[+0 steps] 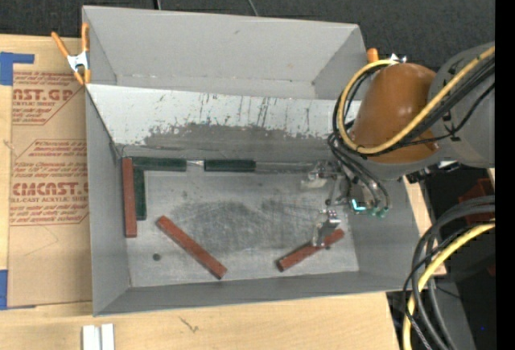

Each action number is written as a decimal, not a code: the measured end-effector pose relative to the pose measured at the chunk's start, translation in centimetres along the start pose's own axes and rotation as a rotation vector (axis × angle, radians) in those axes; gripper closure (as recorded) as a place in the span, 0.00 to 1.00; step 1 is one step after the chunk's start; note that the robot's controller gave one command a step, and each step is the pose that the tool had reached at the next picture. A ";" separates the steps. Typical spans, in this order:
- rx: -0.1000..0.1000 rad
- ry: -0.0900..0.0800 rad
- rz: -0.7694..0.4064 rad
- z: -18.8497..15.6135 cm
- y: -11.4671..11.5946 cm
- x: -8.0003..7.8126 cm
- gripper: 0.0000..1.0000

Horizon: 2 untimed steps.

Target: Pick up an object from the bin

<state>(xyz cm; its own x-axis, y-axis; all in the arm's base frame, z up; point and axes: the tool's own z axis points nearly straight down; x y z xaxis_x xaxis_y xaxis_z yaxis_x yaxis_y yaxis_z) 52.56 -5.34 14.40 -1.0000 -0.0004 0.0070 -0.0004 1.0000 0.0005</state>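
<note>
Pincer [328, 229] hangs low at the right of the grey bin [241, 111], and we cannot tell whether it stands wide or narrow. On the floor we see a long red-brown bar [191, 247] near the front, a second red-brown bar [129, 197] along the left wall, dark green bars [229, 166] at the back, and, under the pincer, the upper end of a short red-brown bar [308, 253] near the front right corner. We judge the approach in hand; next it must close across that bar and lift.
</note>
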 end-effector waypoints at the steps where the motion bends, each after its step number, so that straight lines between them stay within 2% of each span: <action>1: 0.001 -0.007 -0.001 -0.4 0.0 -0.2 0.00; 2: 0.001 -0.002 -0.225 7.0 -0.1 3.1 1.00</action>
<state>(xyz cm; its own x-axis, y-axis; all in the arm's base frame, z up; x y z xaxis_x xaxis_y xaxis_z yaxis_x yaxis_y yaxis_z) 49.39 -5.46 7.47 -0.9747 -0.2235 0.0051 -0.2235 0.9747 0.0008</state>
